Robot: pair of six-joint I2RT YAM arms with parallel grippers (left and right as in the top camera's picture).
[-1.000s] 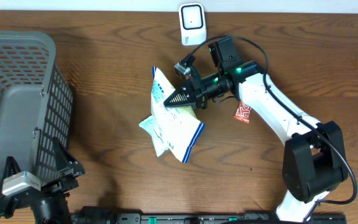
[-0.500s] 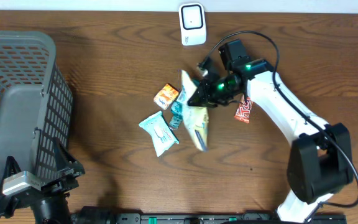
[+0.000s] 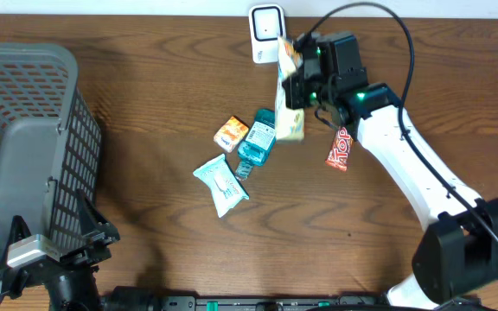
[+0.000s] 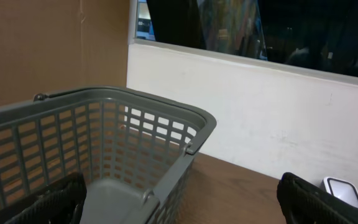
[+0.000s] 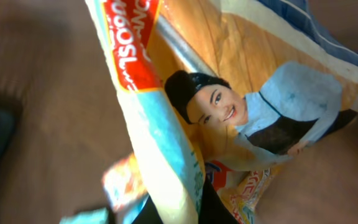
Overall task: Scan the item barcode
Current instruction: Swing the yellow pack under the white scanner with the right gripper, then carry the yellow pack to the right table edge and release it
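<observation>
On the brown wooden desk (image 3: 145, 86), by the grey plastic mesh basket (image 3: 24, 130), your left fingers (image 4: 45, 202) stood spread and empty. Your right fingers (image 3: 301, 86) were clenched on the orange-and-blue crinkly snack bag (image 3: 290, 117), held up just beside the small white scanner (image 3: 268, 33). The limp bag could have folded and hidden its barcode

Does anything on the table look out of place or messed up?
Nothing spilled or damaged. Only the snack bag hangs crumpled and tilted in the right claw beside the scanner.
</observation>
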